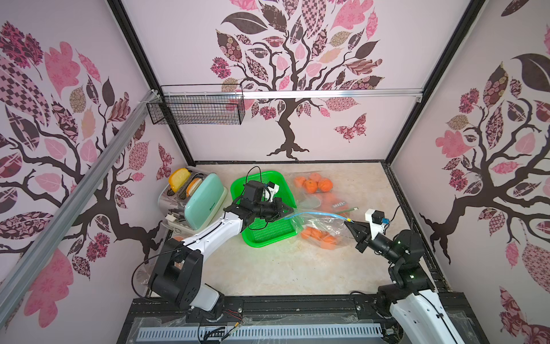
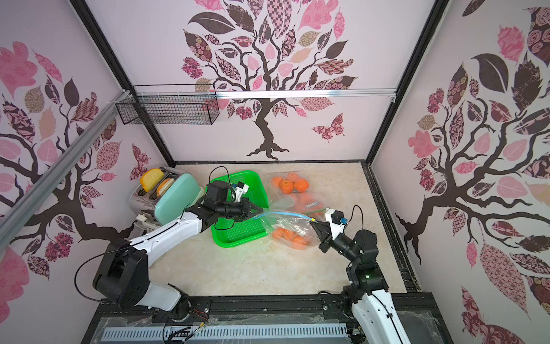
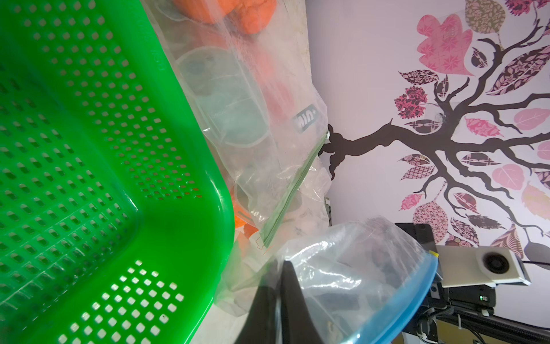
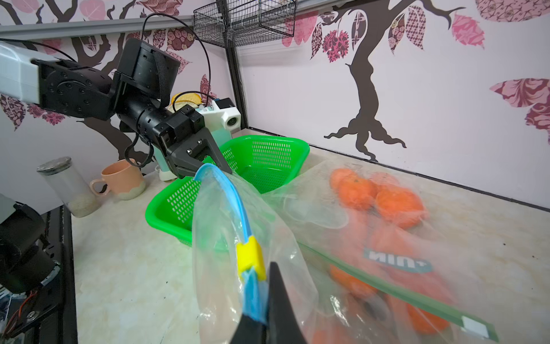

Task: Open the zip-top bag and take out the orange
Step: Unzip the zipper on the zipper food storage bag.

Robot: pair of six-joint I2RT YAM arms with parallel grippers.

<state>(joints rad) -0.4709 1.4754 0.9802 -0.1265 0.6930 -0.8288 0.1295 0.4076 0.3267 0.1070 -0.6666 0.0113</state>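
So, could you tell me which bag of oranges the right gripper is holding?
The blue-zipped bag with the yellow slider; the green-zipped bag lies flat farther back.

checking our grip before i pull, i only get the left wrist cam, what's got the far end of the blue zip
Observer: The right gripper is shut on the blue zip strip, just beside its yellow slider.
Operator: any oranges in that bag
Observer: Yes, a cluster of oranges lies in the low end of the bag, apparently resting on the table.
Operator: what's past the basket on my side
Observer: A mint toaster with bread in its slots stands close beside the green basket.
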